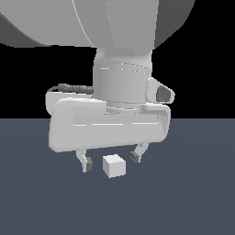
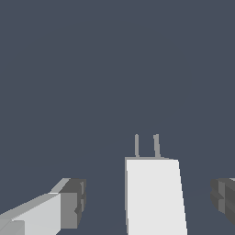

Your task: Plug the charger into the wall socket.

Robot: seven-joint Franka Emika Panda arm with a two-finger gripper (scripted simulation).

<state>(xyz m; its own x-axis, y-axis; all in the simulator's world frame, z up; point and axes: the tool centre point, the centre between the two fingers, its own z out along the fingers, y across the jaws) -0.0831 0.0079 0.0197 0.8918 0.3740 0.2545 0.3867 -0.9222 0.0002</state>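
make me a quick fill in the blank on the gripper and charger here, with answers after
1. The gripper has its jaws ____, a finger on either side of the charger.
2. In the wrist view, ____ thin prongs stick out of the charger's far end.
3. The charger rests on the dark floor; the fingers are not ____ it.

Answers: open; two; touching
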